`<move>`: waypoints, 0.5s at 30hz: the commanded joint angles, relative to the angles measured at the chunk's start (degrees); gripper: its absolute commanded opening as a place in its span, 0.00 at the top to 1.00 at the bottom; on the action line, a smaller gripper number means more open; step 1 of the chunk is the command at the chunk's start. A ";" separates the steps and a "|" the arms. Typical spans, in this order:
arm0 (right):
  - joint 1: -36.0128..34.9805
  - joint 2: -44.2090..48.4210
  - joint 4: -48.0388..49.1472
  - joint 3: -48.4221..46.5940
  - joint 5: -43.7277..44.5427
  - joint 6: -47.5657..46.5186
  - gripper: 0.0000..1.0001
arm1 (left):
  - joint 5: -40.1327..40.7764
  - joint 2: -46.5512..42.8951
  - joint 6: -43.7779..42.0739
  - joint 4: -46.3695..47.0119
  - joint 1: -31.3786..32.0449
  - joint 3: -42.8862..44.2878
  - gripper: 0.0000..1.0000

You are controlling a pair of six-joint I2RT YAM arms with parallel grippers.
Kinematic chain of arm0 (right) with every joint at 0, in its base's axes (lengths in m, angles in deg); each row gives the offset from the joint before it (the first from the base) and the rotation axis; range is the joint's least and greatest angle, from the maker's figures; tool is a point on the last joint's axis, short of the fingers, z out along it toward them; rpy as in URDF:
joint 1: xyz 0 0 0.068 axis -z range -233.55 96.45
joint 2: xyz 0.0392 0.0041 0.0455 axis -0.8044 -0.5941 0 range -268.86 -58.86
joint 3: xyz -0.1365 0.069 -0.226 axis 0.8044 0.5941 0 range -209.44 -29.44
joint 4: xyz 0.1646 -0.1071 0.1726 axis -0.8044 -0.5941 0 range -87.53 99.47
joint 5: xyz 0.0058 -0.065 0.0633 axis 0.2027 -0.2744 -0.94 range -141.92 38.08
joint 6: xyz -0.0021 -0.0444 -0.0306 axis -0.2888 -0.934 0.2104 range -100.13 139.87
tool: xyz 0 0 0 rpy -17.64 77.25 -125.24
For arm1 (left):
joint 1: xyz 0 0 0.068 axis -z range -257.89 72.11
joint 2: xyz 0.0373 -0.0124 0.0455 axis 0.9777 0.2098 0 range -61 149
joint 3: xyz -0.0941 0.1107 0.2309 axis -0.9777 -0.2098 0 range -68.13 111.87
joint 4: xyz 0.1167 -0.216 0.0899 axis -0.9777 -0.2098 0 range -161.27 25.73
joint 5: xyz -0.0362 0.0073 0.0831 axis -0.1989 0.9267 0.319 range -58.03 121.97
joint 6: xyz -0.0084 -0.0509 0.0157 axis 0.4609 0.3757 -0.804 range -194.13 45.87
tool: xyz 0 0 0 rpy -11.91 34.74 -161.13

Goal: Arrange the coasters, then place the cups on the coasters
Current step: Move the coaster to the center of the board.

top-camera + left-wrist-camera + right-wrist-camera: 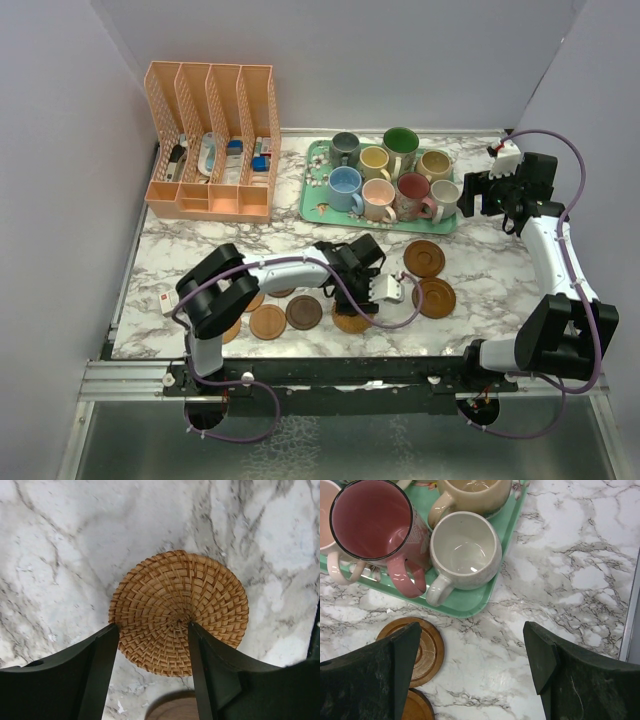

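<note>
One woven coaster (179, 605) lies flat on the marble table (60, 555) near its front edge, directly beneath the left gripper (152, 628). The jaws stand partly apart above it, and whether the tips touch it cannot be told. Two wooden coasters (424, 258) lie just to its right, and a loose cluster of discs (304, 312) lies to its left. Eight cups (378, 195) stand on the teal tray (312, 195) at the back. The right gripper (470, 630) is spread wide and holds nothing, hovering over bare marble beside the tray's corner and the cream cup (465, 550). A peach rack (210, 140) stands back left.
</note>
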 commanded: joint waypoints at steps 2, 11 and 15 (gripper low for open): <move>0.08 -0.17 0.11 0.41 -0.16 -0.83 0.16 | 6.49 8.00 3.29 7.05 -2.93 4.89 0.42; 0.08 -0.65 -0.28 0.21 -0.12 -1.07 0.16 | 7.12 18.20 6.47 7.81 -6.63 18.42 0.44; 0.09 -0.78 -0.35 0.19 -0.11 -1.09 0.16 | 9.97 21.21 9.06 9.34 -7.57 21.50 0.44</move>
